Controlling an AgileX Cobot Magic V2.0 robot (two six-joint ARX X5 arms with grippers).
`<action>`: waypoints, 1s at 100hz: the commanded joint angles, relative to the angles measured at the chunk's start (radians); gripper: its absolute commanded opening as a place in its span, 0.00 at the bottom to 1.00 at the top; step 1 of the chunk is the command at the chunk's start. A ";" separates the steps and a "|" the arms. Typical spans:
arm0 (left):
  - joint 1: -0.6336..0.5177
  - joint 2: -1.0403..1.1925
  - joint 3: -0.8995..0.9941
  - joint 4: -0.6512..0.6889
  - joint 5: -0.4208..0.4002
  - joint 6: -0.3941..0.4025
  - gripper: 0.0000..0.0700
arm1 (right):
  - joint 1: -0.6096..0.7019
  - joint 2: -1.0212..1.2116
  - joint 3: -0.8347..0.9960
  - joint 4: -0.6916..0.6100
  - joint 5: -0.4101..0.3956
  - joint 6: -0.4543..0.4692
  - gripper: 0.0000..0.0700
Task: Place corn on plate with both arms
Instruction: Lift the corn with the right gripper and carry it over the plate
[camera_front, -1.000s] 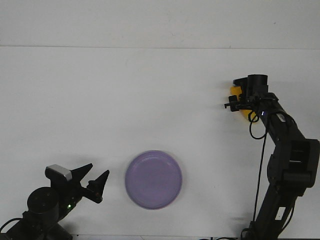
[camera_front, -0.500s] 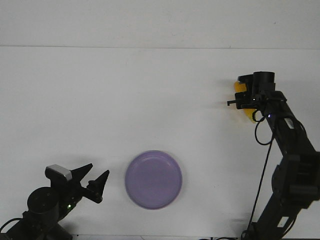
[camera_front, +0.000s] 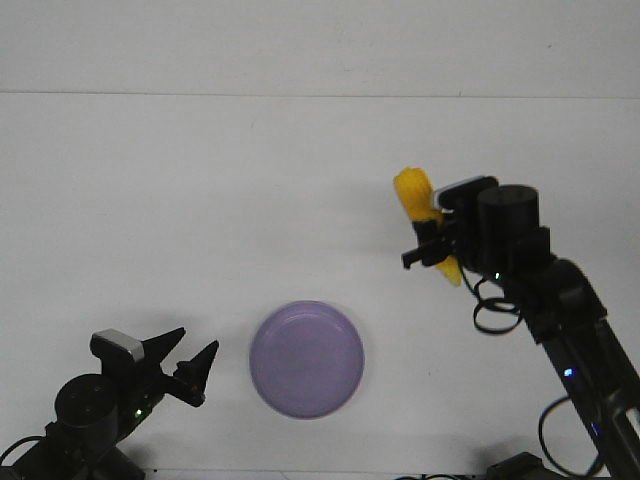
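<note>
1. Two black robot arms reach over a plain white table (camera_front: 200, 180), seen from the robot's own side looking forward.
2. Right arm's pointed two-finger gripper (camera_front: 425, 250) sits at about three o'clock from the table's middle, clamped around a yellow-orange tapered corn cob (camera_front: 420, 205).
3. Corn cob's thick end points up and away from the robot; its paler narrow tip pokes out below the black fingers, tilted toward five o'clock.
4. Whether the cob is off the table surface I cannot tell for certain, though it appears raised in the grip.
5. Round, shallow lavender-purple plate (camera_front: 307, 360) lies flat at about six o'clock from the table's middle, well apart from the cob, down and toward seven o'clock from it.
6. Left arm's gripper (camera_front: 195, 365) rests at about eight o'clock, near the plate's nine o'clock side without touching it; its two pointed fingers are spread apart with nothing between them.
</note>
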 joint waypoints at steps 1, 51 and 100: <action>-0.005 0.004 0.008 0.006 -0.003 0.011 0.66 | 0.121 -0.026 -0.068 0.038 0.023 0.102 0.25; -0.005 0.004 0.008 0.005 -0.003 0.014 0.66 | 0.692 0.138 -0.437 0.397 0.265 0.295 0.25; -0.005 0.004 0.008 -0.001 -0.003 0.014 0.66 | 0.703 0.277 -0.437 0.423 0.245 0.291 0.74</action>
